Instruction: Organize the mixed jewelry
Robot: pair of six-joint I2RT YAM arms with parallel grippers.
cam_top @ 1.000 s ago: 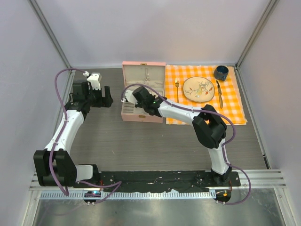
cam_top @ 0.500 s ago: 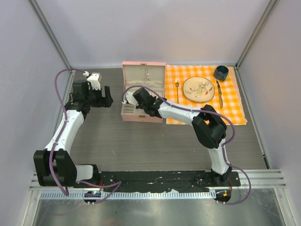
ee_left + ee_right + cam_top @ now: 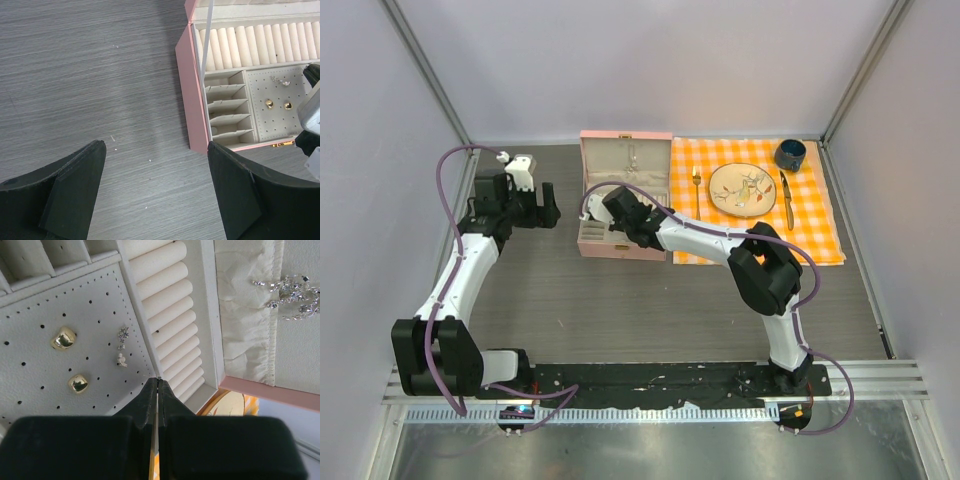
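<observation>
Currently, the right fingers are pressed together above the perforated panel of the pink case, near the crystal earring. The silvery chain hangs on the inside of the lid. The left fingers stand apart over the bench. Both pieces are probably light, limp and fragile; pinch the chain gently at a bunched section.
</observation>
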